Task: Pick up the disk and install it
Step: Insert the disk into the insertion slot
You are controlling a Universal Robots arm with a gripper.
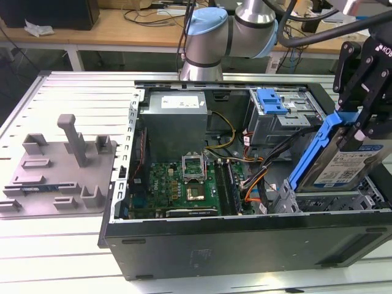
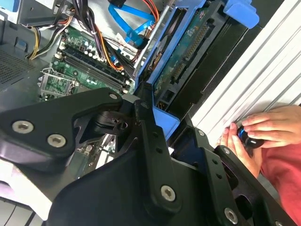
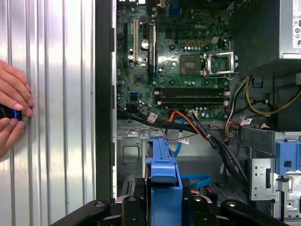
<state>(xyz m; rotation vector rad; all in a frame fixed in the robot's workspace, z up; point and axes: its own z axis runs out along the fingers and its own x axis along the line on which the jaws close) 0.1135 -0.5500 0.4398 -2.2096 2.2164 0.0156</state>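
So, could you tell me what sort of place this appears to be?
Probably a robotics lab bench: an open computer case sits on a ribbed metal table, the gripper holds the disk over it, and cable-strewn wooden desks stand behind.

At the exterior view's right, the black tool [image 1: 360, 122] clamps the disk [image 1: 346, 168] by its blue frame. The disk is tilted, its lower end inside the open computer case [image 1: 245, 242], above a metal cage. The case sits on a ribbed table [image 1: 61, 245], with a grey holder plate [image 1: 58, 171] beside it.
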